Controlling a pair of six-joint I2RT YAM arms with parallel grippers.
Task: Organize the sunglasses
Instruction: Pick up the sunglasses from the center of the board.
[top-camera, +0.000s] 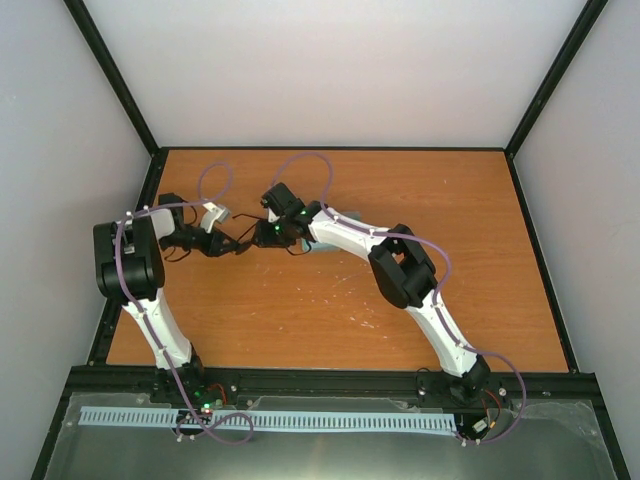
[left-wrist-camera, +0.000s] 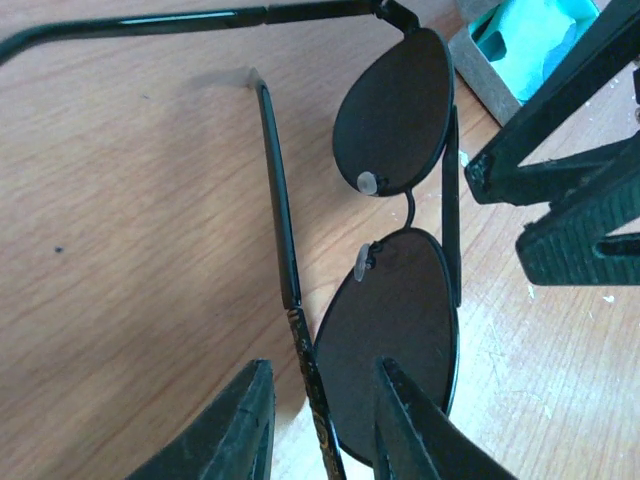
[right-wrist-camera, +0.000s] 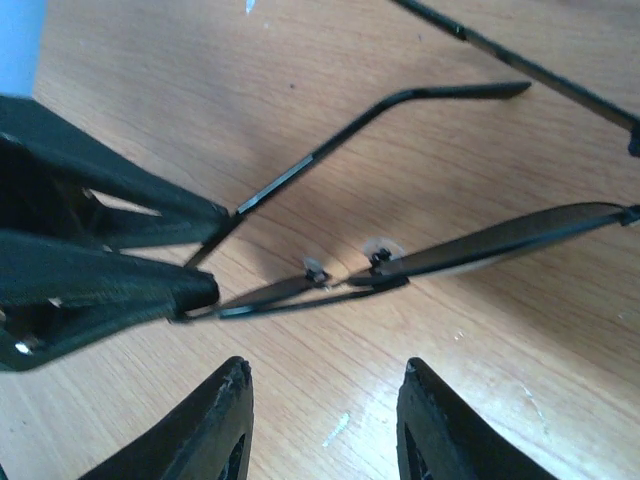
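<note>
From above, you see both arms reaching in over a bare stretch of the orange-brown wood tabletop (top-camera: 330, 320). The left hand (top-camera: 225, 246) and right hand (top-camera: 262, 236) almost meet tip to tip. The sunglasses (top-camera: 247, 244) are a thin black tangle between them, too small here for detail. A pale case (top-camera: 338, 216) shows from under the right forearm.

In your left wrist view, the sunglasses (left-wrist-camera: 395, 330) fill the frame. They have two dark, glossy teardrop lenses in a slim black metal rim, a thin wire bridge and clear rounded nose pads. The arms are flat, narrow black strips. The left hand (left-wrist-camera: 322, 400) is closed to a narrow gap, pinching the outer end of the nearer lens and the arm beside it. That arm carries a fine mark near the hinge, too blurred for you to read. The right hand (left-wrist-camera: 497, 208), matte black and ribbed, sits just beside the lenses. Behind it is the grey case (left-wrist-camera: 485, 75), lined in teal.

In your right wrist view, the sunglasses (right-wrist-camera: 450, 255) are edge-on, low over the grainy wood. You cannot tell whether they touch it. The left hand (right-wrist-camera: 218, 252) clamps their end. The right hand (right-wrist-camera: 325, 375) is partly open, its rough black fingers (right-wrist-camera: 225, 420) holding nothing.
</note>
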